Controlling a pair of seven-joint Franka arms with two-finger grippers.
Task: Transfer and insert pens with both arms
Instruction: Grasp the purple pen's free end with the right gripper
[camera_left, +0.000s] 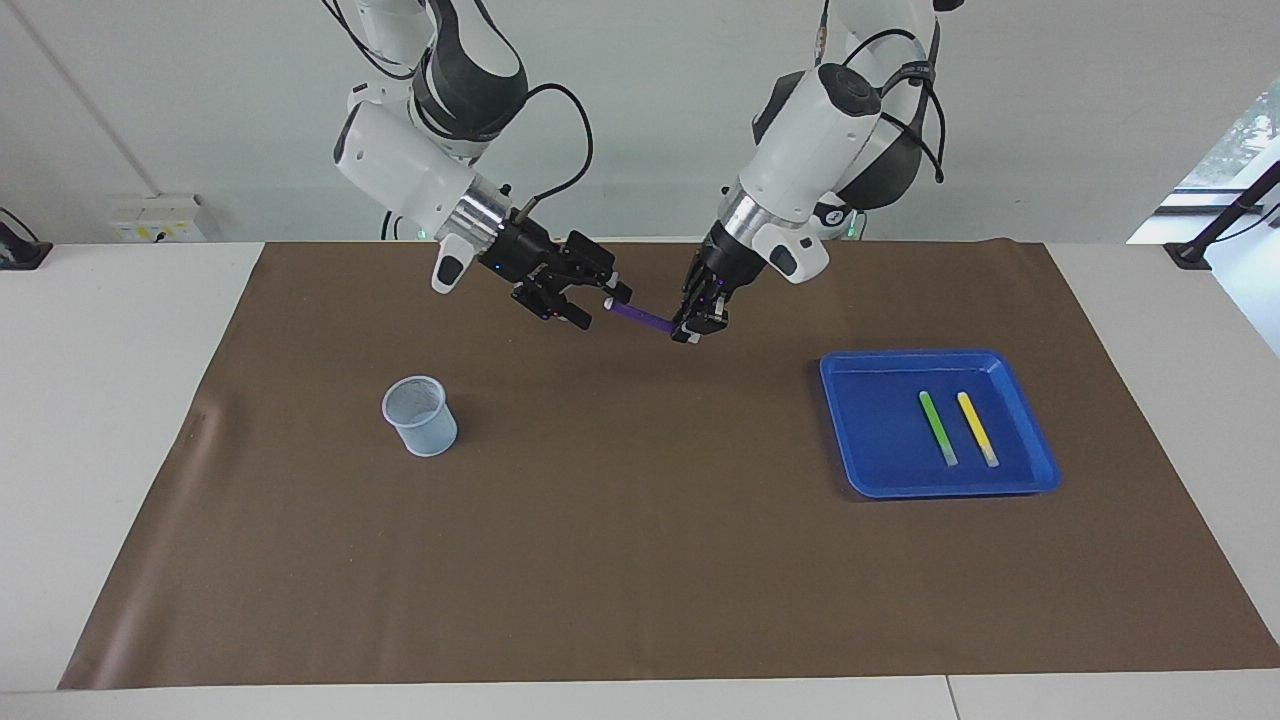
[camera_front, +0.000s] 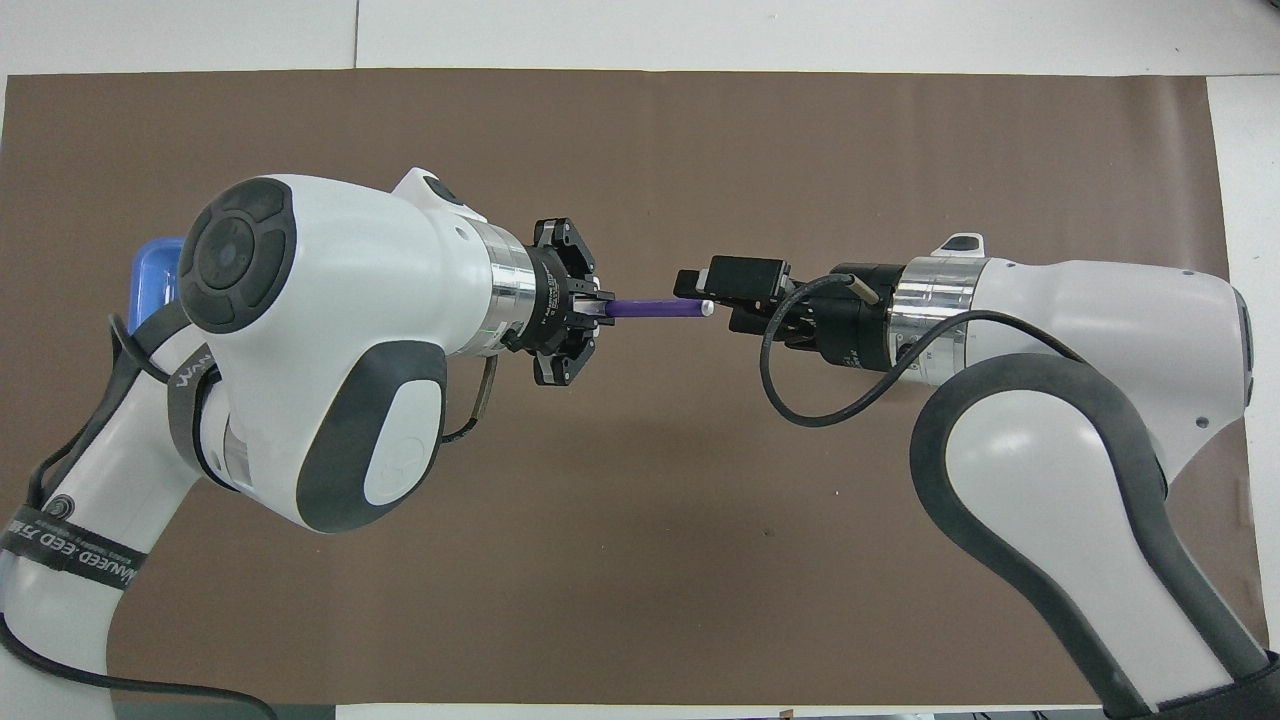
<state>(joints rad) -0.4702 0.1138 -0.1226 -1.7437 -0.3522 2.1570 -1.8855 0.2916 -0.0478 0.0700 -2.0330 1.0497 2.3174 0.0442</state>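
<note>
**Purple pen at the hand-over, mid-air**

The left claw (camera_left: 690, 328) is pinched on the purple pen (camera_left: 640, 318), which is held level above the brown mat (camera_left: 640, 560), over the middle of the worktop's robot-side edge. The pen's whitish end is pointed at the right claw (camera_left: 598, 303), whose fingers are seen spread on either side of that tip; whether they touch it yet cannot be told. In the overhead view the pen (camera_front: 655, 308) is shown bridging the gap between the left claw (camera_front: 600, 310) and the right claw (camera_front: 700, 300).

The task is judged to be at an early stage. One pen has been lifted from the tray (camera_left: 880, 470) and brought to the hand-over; it has not been released by the left claw. The green pen (camera_left: 937, 428) and the yellow pen (camera_left: 977, 428) are left lying side by side in the blue tray, near the edge at the left arm's end of the worktop. The cup (camera_left: 420, 415), standing upright on the mat toward the right arm's end, appears to hold no pen. All three insertions are therefore still to be made.

The purple pen is a slim, straight, short stick, held near one end, with most of its length free.
</note>
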